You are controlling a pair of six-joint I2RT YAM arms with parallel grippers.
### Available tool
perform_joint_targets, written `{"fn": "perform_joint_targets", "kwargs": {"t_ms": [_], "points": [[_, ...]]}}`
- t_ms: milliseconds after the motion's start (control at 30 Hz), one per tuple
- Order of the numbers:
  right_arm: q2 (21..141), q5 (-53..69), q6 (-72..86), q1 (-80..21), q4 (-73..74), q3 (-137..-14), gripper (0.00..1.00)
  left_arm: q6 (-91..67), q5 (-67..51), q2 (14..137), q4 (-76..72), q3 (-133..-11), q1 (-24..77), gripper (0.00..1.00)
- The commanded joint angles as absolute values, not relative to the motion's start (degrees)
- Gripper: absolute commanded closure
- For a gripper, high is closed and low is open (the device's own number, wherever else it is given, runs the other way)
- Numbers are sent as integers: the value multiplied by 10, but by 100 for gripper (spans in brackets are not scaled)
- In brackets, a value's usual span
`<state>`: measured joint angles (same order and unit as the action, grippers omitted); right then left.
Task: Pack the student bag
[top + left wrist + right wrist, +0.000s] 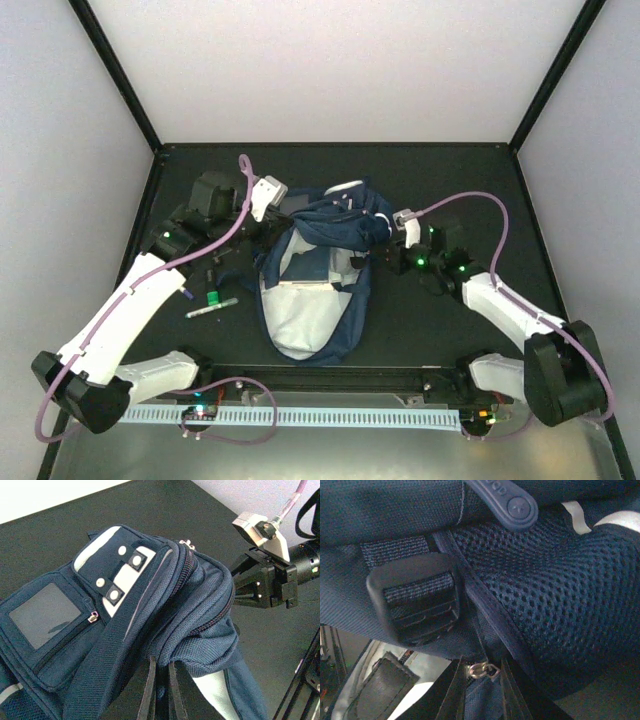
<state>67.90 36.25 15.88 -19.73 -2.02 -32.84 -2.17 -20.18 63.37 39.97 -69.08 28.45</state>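
Navy student bag (pixel 150 605) clenched in left pincer (pixel 160 666), arm outstretched; right pincer (pixel 483 680), arm bent inward, straddles zip pull (pixel 479 669), grip undetermined.

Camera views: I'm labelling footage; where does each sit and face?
Top external: above, behind the robot, looking down on the navy blue fabric backpack; left arm, right arm show.
Left wrist: on left arm, facing backpack's front; left end effector shows.
Right wrist: close against backpack; right end effector shows.
Shared: left wrist also sees right end effector.
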Motion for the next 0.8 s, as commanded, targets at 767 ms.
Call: {"fn": "perform_joint_targets", "kwargs": {"t_ms": [767], "points": [[751, 445, 77, -201, 0, -364, 67, -11, -182, 661, 381, -722, 224, 98]]}}
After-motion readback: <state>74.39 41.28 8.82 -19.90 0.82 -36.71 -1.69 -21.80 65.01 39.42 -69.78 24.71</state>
